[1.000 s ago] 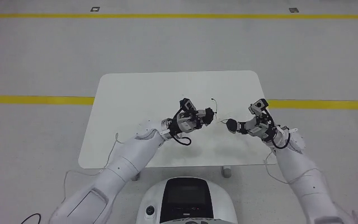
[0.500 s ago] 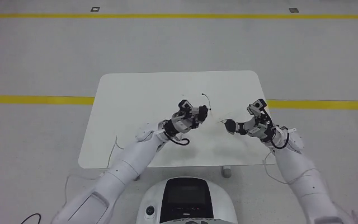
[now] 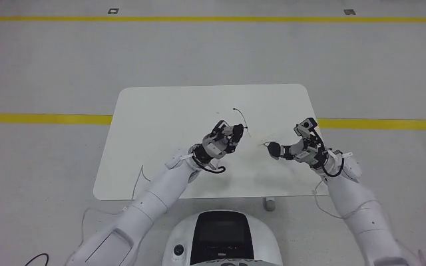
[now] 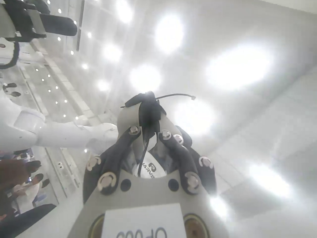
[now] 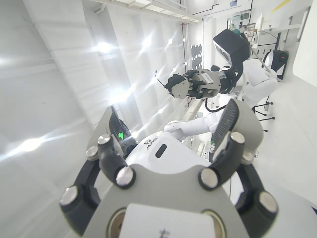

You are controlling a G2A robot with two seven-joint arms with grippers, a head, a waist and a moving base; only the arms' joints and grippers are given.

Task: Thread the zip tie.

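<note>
Pinches one black zip tie (image 4: 175, 95) between the two left fingers (image 4: 127, 118) above the middle of the one white counter (image 3: 153, 120), holds the two right fingers (image 5: 224, 121) spread, empty, well apart from it.

Your work surface is one white table (image 3: 153, 133), rectangular with rounded corners and a plain matte top, its long edges running across the top view. It stands on a pale grey floor (image 3: 53, 66). One foot (image 3: 269, 203) pokes out under the near edge (right of centre). A yellow floor line (image 3: 46, 118) meets the table at either short side, and a second yellow line (image 3: 200, 18) runs parallel farther off. There's a tiny dark speck (image 3: 216, 113) on the top, too small to identify.
</note>
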